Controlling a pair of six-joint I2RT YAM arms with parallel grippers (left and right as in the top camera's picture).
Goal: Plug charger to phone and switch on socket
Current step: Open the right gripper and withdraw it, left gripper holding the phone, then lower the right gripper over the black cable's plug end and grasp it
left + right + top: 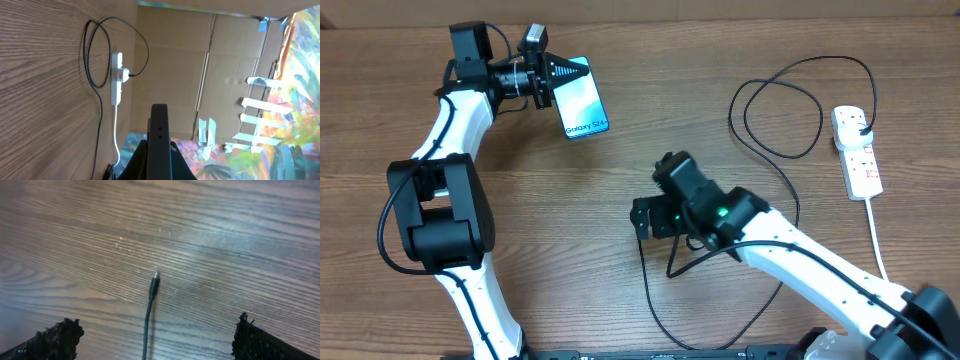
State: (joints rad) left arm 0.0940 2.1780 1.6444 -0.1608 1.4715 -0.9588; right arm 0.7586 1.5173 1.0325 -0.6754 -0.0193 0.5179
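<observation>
The phone [584, 103] shows its light-blue lit screen above the back of the table, left of the middle. My left gripper [563, 73] is shut on its top end and holds it tilted. In the left wrist view the phone [159, 135] is a black edge-on bar between the fingers [160, 165]. The charger cable [647, 285] runs from under my right gripper [642, 222] in loops to a white plug [861, 124] in the white socket strip [860, 165]. In the right wrist view the plug tip [155, 278] lies on the wood between the open fingers [156, 339], untouched.
The strip's thick white cord [876, 235] runs toward the front right edge. The cable loop [775, 110] lies left of the strip. In the left wrist view the strip [115, 82] and loop [92, 55] show, with cardboard walls behind.
</observation>
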